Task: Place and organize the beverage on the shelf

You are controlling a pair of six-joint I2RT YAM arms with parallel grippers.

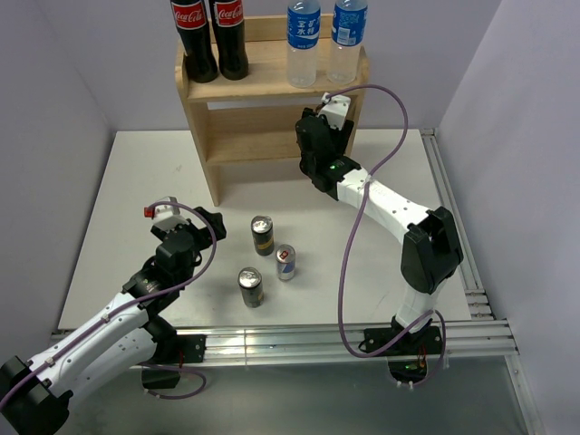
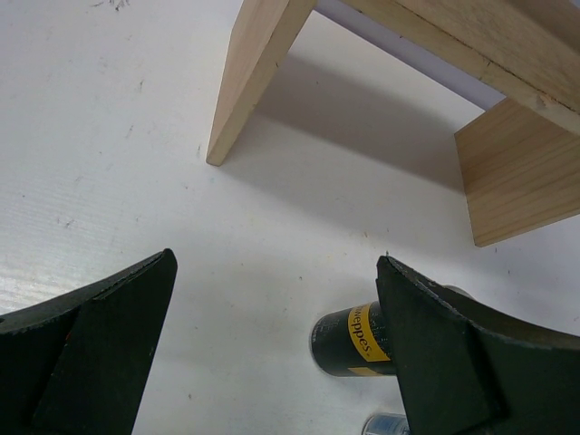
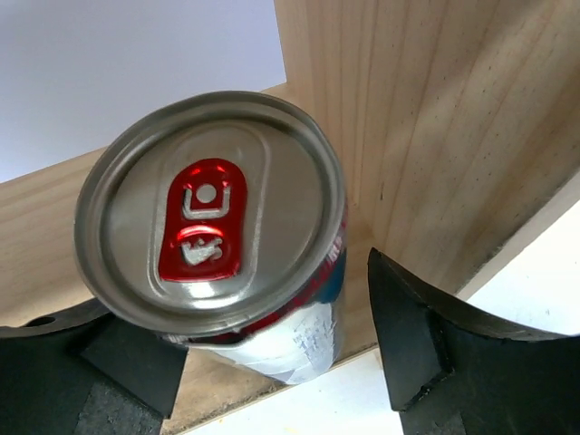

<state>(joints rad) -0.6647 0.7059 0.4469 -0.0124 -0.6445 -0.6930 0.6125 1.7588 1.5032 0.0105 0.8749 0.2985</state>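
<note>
on the lower shelf tier (image 3: 45,237), right gripper (image 3: 272,349) loosely straddles a slim can (image 3: 208,217).

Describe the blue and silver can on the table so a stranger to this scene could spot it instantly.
Start at the light wooden two-tier shelf at the back of the white table; three small cans stand in front of it, between the arms. The slim blue-and-silver can is the rightmost; the yellow-banded dark can and the other dark can beside it show no blue.
</note>
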